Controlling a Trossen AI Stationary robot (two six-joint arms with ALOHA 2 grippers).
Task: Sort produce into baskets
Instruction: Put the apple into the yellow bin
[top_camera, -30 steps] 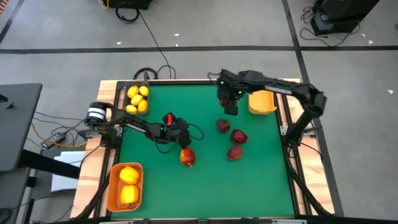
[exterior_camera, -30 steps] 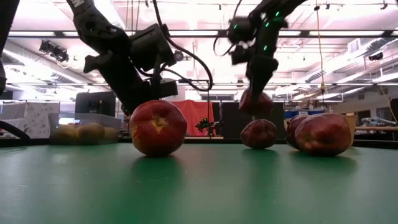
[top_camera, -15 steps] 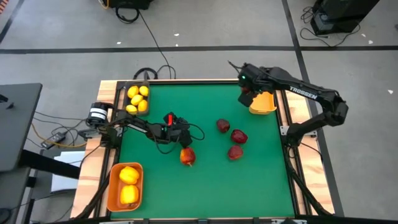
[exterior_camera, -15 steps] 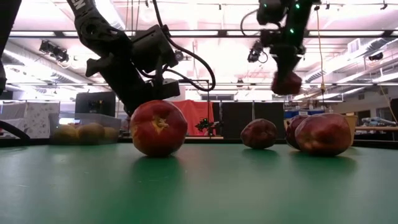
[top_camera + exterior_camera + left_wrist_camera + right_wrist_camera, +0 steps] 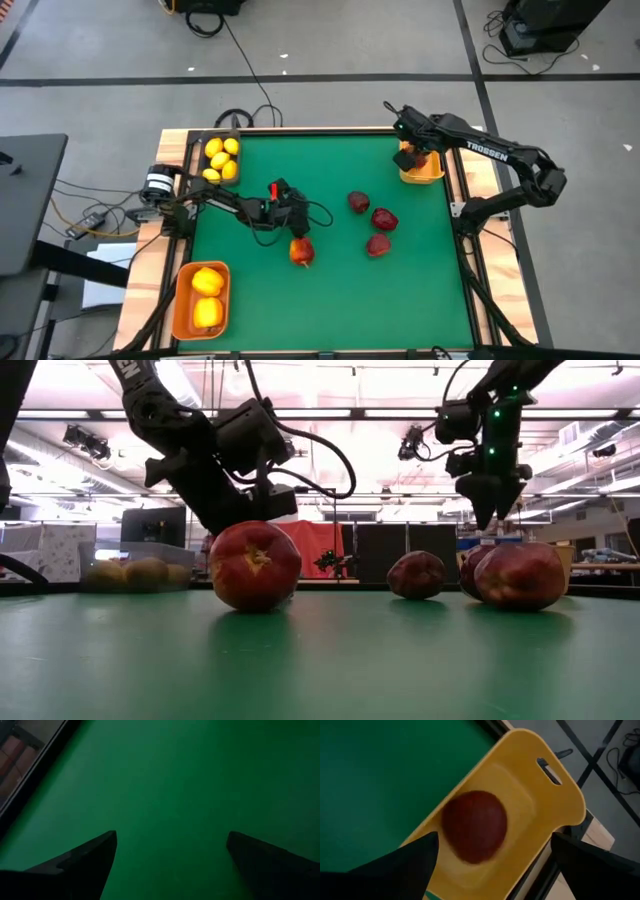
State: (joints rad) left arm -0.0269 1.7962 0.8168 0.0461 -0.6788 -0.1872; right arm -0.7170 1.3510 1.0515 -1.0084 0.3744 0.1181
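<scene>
My right gripper (image 5: 416, 158) hangs open over the yellow-orange basket (image 5: 432, 170) at the table's far right. A dark red apple (image 5: 474, 826) shows inside that basket (image 5: 530, 795), below the open fingers and clear of them. My left gripper (image 5: 296, 230) stands open and tilted down at mid-table, just beyond another red apple (image 5: 301, 252). That apple (image 5: 254, 565) rests on the green mat. The left wrist view shows only bare mat between the left gripper's (image 5: 172, 855) fingers. Three more red apples (image 5: 378, 222) lie on the mat right of centre.
A black basket (image 5: 205, 160) of small yellow lemons sits at the far left corner. An orange basket (image 5: 182, 300) with two bigger yellow pieces sits at the near left. Bare green mat spreads along the near side and between the arms.
My right gripper has carried a red apple from mid-table toward the far right corner, rolling its wrist on the way. Over the yellow-orange basket it has opened and let go, and the apple is now inside the basket.
</scene>
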